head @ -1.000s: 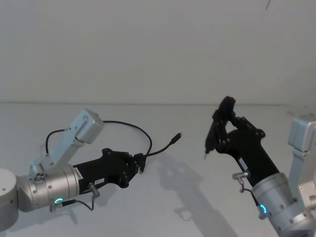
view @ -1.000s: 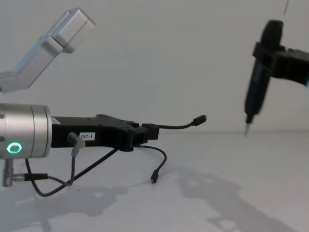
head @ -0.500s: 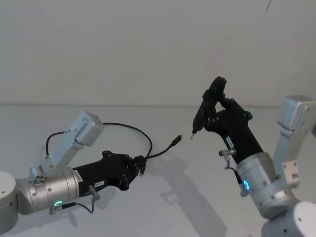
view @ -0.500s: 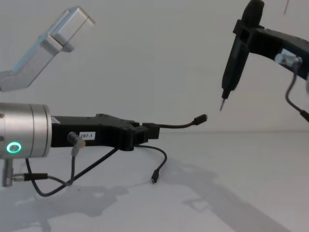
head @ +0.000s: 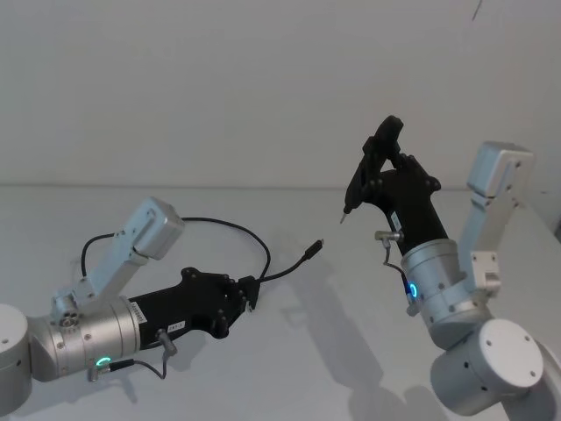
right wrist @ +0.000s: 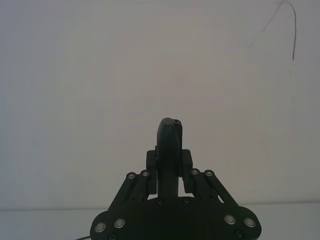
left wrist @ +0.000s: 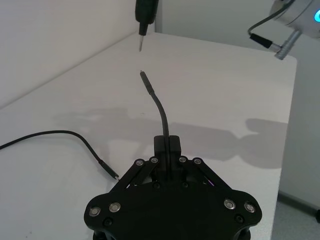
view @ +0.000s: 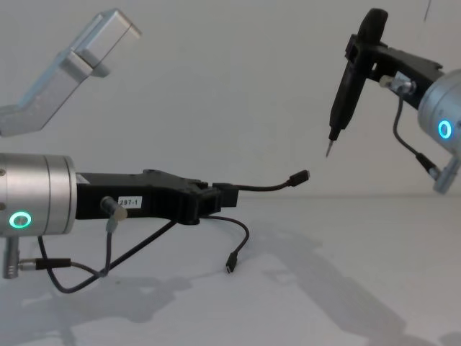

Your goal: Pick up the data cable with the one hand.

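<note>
A plain white, matt tabletop [head: 289, 368] spreads across the whole scene, and its far edge meets a pale bare wall [head: 263, 88]. On the left half lies part of a long thin black data cable [head: 230, 224]. It curves in a wide arc along the far left of the surface, then bends back nearer.

In the left wrist view a stretch of this cable [left wrist: 65, 133] lies flat on the white surface [left wrist: 225, 75] and ends in a small black plug [left wrist: 111, 173]. In the chest view the same plug [view: 230, 265] sits low at the tabletop [view: 324, 288], near the middle. Whether it touches there cannot be told. Soft grey shadows [head: 316, 316] fall across the middle of the table.
</note>
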Available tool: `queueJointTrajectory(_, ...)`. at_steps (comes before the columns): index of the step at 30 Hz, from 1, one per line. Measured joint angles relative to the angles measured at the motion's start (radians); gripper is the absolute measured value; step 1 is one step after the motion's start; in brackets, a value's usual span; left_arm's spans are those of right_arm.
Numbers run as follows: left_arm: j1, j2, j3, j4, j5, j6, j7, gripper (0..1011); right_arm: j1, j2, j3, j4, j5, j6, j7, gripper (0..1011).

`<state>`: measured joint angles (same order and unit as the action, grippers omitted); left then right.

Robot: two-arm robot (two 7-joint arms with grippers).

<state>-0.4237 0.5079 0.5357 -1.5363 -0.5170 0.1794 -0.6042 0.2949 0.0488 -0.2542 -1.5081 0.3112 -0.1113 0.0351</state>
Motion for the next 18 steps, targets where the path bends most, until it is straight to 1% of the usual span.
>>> queueJointTrajectory(1, 0.000, 0.000, 0.000, 0.000, 0.000, 0.000, 0.000, 41, 0.008, -0.007, 0.001, 0.014, -0.005, 0.000, -0.007, 279)
queueJointTrajectory(7, 0.001, 0.000, 0.000, -0.001, 0.000, 0.000, 0.000, 41, 0.021, -0.022, 0.001, 0.034, -0.016, 0.011, -0.017, 279)
queueJointTrajectory(18, 0.001, 0.000, 0.000, -0.001, 0.000, 0.000, 0.000, 41, -0.001, -0.017, -0.002, 0.015, -0.025, 0.041, -0.003, 279)
